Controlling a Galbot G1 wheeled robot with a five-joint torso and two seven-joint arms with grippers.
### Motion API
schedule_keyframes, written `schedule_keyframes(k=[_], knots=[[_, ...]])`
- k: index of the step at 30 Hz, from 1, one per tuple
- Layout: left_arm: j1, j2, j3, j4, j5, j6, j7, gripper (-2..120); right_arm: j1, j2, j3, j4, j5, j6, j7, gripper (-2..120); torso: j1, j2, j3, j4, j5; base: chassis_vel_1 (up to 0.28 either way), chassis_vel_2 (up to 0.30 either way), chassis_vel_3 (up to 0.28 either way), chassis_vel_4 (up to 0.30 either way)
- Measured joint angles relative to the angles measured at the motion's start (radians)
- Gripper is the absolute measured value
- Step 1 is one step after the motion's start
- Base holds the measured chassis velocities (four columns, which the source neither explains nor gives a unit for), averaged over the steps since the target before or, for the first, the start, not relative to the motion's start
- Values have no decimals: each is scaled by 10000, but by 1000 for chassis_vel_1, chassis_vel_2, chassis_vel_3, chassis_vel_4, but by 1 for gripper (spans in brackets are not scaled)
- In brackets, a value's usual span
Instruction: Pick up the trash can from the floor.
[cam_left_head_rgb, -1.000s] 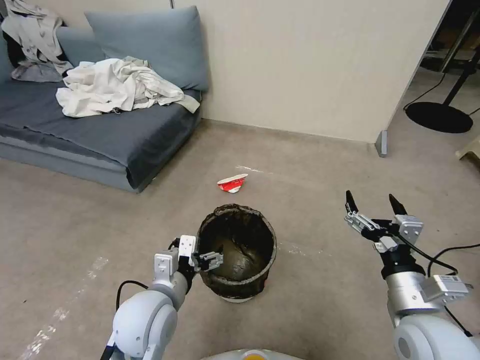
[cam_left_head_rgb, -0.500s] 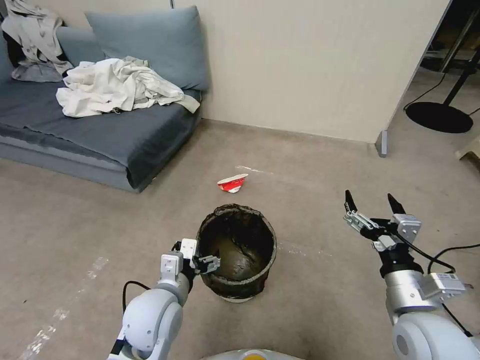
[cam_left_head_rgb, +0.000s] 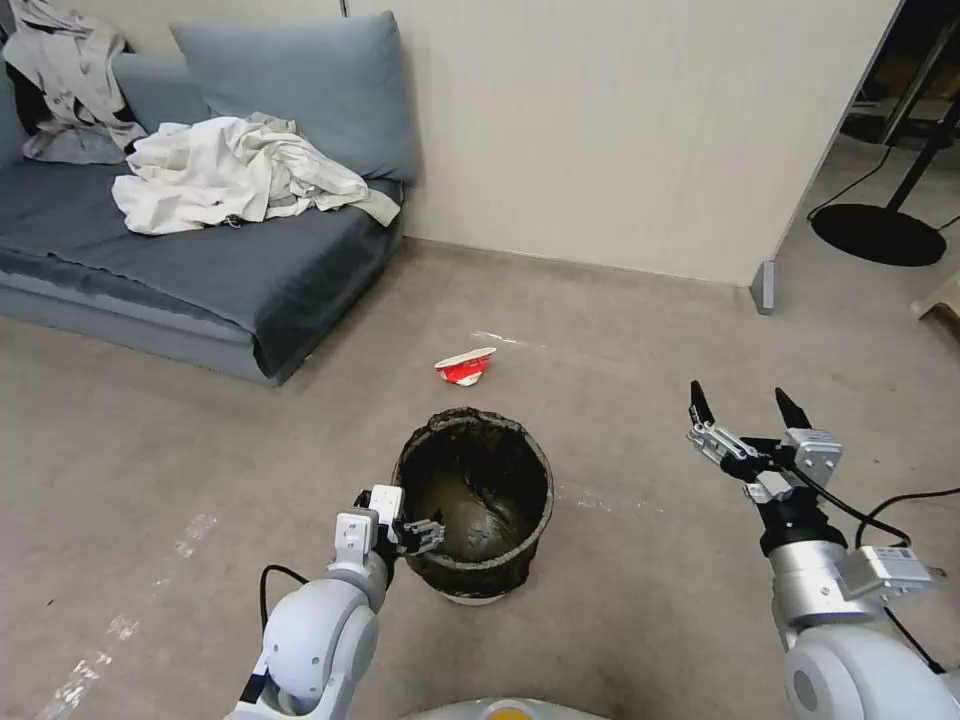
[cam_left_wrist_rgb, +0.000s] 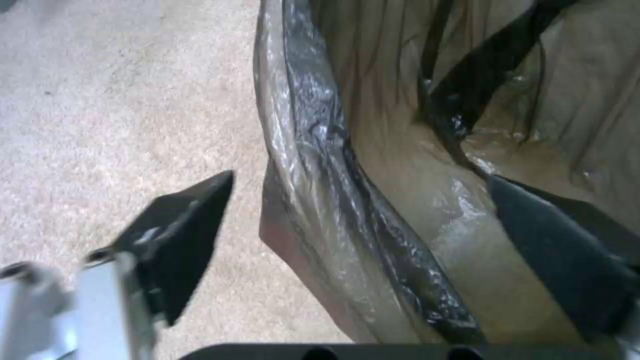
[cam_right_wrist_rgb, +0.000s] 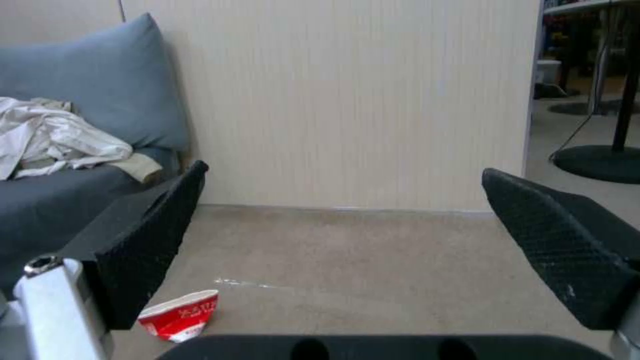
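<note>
White round plastic trash can (cam_left_head_rgb: 476, 505), dark-bagged, stands on the beige floor (cam_left_head_rgb: 640, 330); left gripper (cam_left_head_rgb: 408, 528) has moved down, jaws spread astride its near rim; right gripper (cam_left_head_rgb: 745, 412) hangs released.

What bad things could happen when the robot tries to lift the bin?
The left tool is open astride the rim of the trash can, one finger inside, one outside. It might pinch only the loose dark bag, so the bag could slip or tear instead of the bin rising. Held at one edge, the bin may tilt and drop onto the floor. The right tool hangs open to the side, too far away to help steady it.
</note>
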Motion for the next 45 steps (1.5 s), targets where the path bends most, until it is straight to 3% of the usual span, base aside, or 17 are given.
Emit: schedule_keyframes(k=[20, 27, 39, 45], knots=[[67, -169, -9, 331, 168, -14, -619, 17, -61, 34, -10, 28, 0, 65, -6, 100, -1, 1, -1, 1, 0, 0, 0, 0, 0], [106, -273, -24, 303, 263, -6, -774, 9, -50, 45, -34, 28, -1, 71, -21, 100, -1, 0, -1, -2, -4, 0, 0, 0, 0], [177, -402, -193, 102, 295, 4, -896, 7, -28, 29, -42, -18, -1, 105, -37, 100, 0, 0, 1, 0, -1, 0, 0, 0, 0], [337, -417, -398, -520, -324, 12, -941, 3, -31, -23, -26, -20, -1, 107, -36, 100, 0, 0, 1, 1, 1, 0, 0, 0, 0]])
